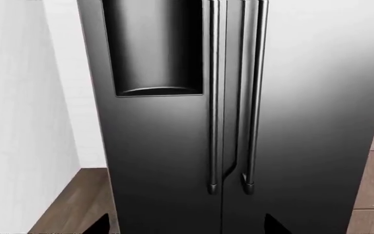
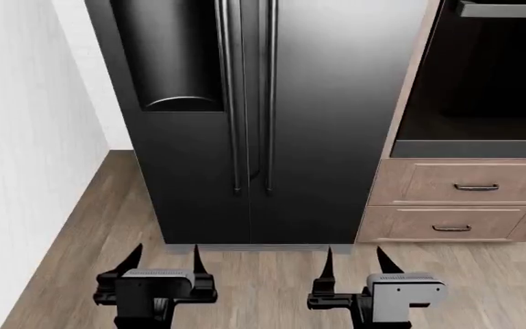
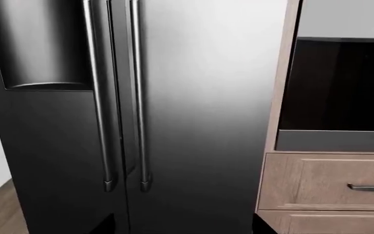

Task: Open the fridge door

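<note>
The fridge door (image 2: 336,103) is the wide glossy black panel on the right of the fridge, closed flush, with a long vertical bar handle (image 2: 270,96) at its inner edge. It also shows in the left wrist view as the fridge door (image 1: 310,107) and in the right wrist view as the fridge door (image 3: 206,97), handle (image 3: 137,92). My left gripper (image 2: 164,259) and right gripper (image 2: 353,260) hang low in front of the fridge, well short of it. Both are open and hold nothing.
The narrower left door (image 2: 167,164) carries a dispenser recess (image 2: 173,55) and its own handle (image 2: 228,96). A white wall (image 2: 25,151) stands at the left. A dark oven (image 2: 482,75) sits above wooden drawers (image 2: 468,186) at the right. Wood floor (image 2: 263,288) lies below.
</note>
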{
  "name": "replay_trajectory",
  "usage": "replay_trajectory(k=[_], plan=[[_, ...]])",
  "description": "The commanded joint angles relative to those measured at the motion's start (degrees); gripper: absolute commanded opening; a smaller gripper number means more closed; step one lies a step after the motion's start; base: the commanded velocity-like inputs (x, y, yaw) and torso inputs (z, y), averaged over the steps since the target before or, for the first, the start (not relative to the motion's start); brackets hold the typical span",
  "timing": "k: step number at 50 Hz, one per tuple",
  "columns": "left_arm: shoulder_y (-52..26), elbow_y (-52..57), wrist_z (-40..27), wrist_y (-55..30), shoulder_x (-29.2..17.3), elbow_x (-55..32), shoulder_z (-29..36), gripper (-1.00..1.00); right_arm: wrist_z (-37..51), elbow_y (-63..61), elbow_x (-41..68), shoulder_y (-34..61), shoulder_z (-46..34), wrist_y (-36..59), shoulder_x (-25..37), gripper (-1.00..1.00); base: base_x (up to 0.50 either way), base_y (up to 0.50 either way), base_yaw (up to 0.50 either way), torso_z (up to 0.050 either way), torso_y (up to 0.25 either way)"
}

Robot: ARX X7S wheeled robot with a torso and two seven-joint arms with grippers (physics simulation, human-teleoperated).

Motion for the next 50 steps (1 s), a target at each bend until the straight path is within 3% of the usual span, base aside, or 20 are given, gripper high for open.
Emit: replay_trajectory(k=[1, 50], plan=[[-0.2, 0.0, 0.4, -0.6, 0.6, 0.4, -0.9, 1.0, -0.3, 0.2, -0.9, 0.1, 0.4, 0.0, -0.5, 1.0, 0.0, 0.0, 0.0, 0.0, 0.0], [-0.7, -0.5, -4.5, -0.7, -3.0, -3.4, 3.4, 1.0, 2.2, -0.4, 2.0, -0.6, -4.7, -2.2, 3.8, 1.0, 0.03, 0.01, 0.0, 0.0, 0.0]])
